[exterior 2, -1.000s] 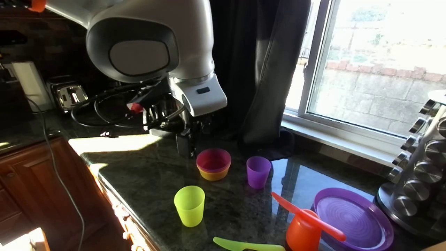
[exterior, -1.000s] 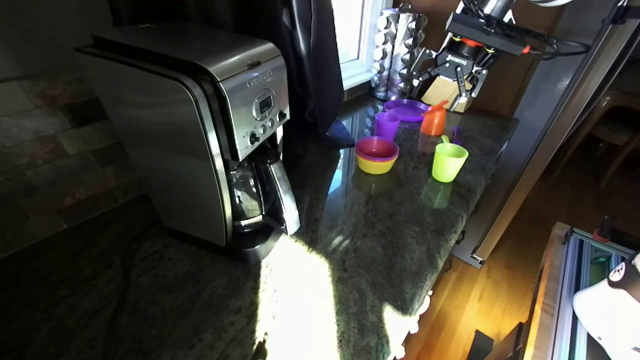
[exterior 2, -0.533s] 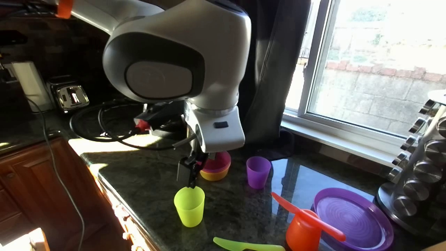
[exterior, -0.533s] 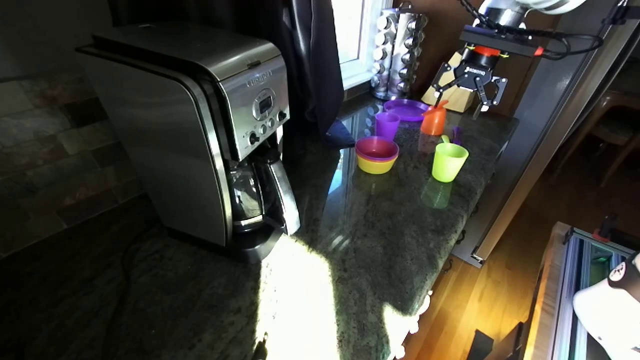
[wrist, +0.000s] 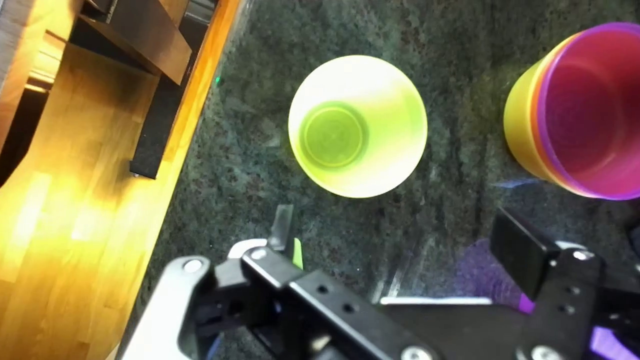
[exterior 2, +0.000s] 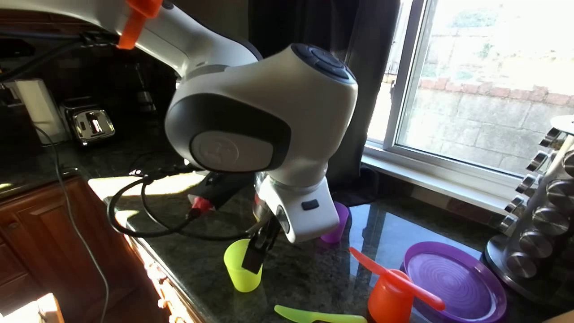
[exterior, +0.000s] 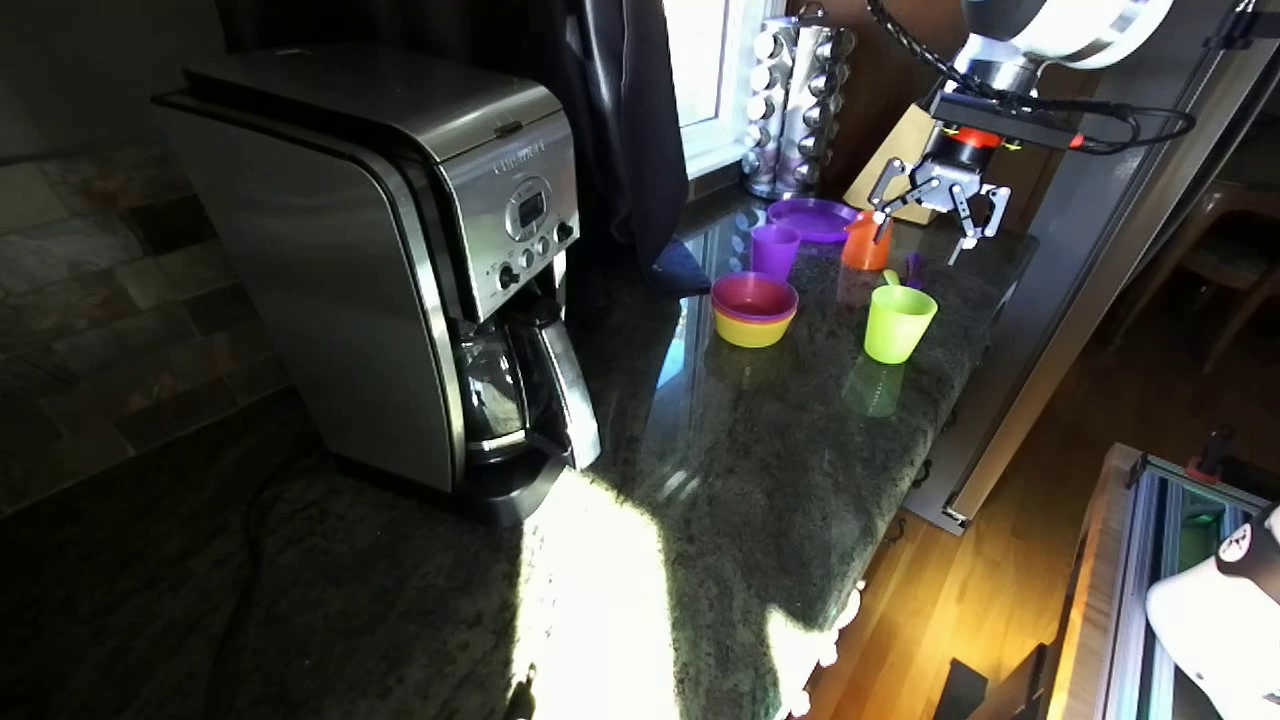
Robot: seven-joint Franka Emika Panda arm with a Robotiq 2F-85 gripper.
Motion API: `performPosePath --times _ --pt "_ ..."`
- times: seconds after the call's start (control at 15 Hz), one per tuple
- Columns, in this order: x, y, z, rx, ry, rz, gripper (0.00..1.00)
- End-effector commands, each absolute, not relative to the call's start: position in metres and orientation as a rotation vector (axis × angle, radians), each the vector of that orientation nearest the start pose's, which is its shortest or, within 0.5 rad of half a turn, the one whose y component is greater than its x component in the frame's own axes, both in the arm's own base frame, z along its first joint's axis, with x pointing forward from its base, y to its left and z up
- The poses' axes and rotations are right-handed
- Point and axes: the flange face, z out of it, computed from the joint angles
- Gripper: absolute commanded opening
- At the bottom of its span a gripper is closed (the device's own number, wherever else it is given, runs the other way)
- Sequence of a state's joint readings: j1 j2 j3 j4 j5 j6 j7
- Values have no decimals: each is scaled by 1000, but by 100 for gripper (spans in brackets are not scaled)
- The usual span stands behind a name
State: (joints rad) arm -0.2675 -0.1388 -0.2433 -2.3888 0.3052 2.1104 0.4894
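1. Wrist view: a smooth lime-green tumbler (wrist: 357, 127) is standing upright on a dark, speckled stone countertop (wrist: 450, 30), its inside shading from white to green. The gripper (wrist: 400, 235) is hovering near it, fingers wide apart, holding nothing. Nested bowls (wrist: 590, 115) are sitting at right; wooden floor (wrist: 70, 260) is showing at left.
2. In an exterior view, a Cuisinart coffee maker (exterior: 390, 280) is standing farther along, sunlight (exterior: 600, 600) pooling beside it.
3. In an exterior view, a purple plate (exterior 2: 448, 285) is lying by a spice rack (exterior 2: 549, 215), near a window (exterior 2: 489, 112).
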Motion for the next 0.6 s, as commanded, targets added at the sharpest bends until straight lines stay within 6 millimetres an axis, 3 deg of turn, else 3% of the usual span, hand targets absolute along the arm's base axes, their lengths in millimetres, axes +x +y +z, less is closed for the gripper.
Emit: performPosePath --times 0.0,0.53 --pt "412 -231 345 -2354 1518 262 100" --pt "423 -242 305 -2309 1549 435 100"
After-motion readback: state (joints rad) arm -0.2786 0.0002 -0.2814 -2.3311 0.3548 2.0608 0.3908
